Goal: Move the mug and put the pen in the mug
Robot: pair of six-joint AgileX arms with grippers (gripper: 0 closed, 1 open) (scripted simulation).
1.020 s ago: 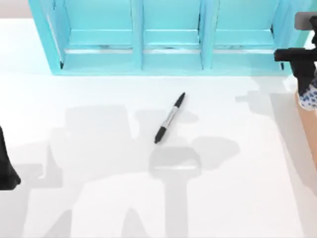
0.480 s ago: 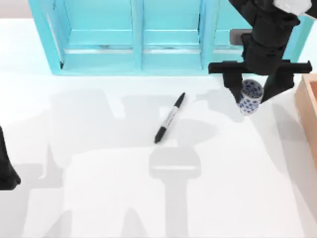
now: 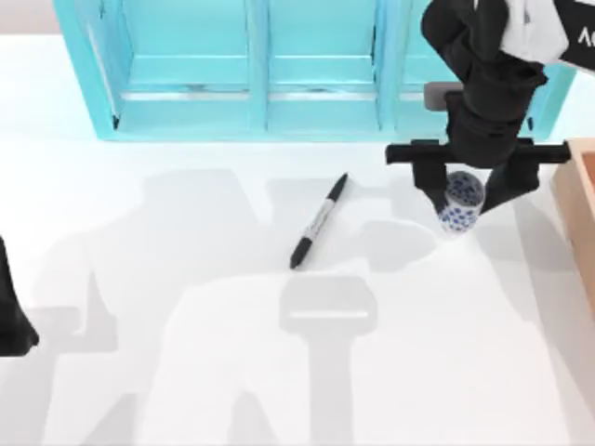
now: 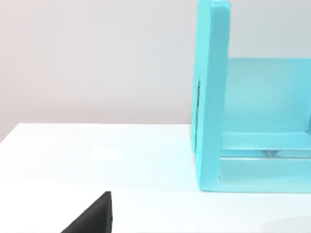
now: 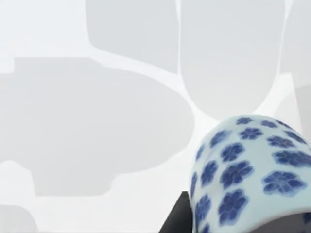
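Two task objects are on record; the small white cylindrical mug with a blue floral pattern (image 3: 461,202) hangs in the grasp of the right gripper (image 3: 462,190), right of table centre and just in front of the turquoise open-fronted shelf unit (image 3: 316,70); the slim marker pen with black cap, black end and grey-white barrel (image 3: 318,221) lies flat on the white table (image 3: 186,372) near centre, set diagonally, well apart from the mug on its left side. The right gripper's fingers stand either side of the mug and hold it; in the top view the mug appears tilted, its mouth turned partly toward the camera; the right wrist view shows the patterned wall (image 5: 248,170) close up, with bare table beyond. Whether the base touches the table cannot be told. The left arm is parked at the table's left edge; whether its pincer is wide or narrow cannot be told.

Judgement: the step in hand is relocating the mug; the pen is untouched. To do it well, the mug should be brought upright before lowering; it should land on open table, near the pen yet clear of it, so the barrel is not knocked; release should follow only once the base sits flat; since the pen is much longer than the mug is tall, a steady, level placement matters.
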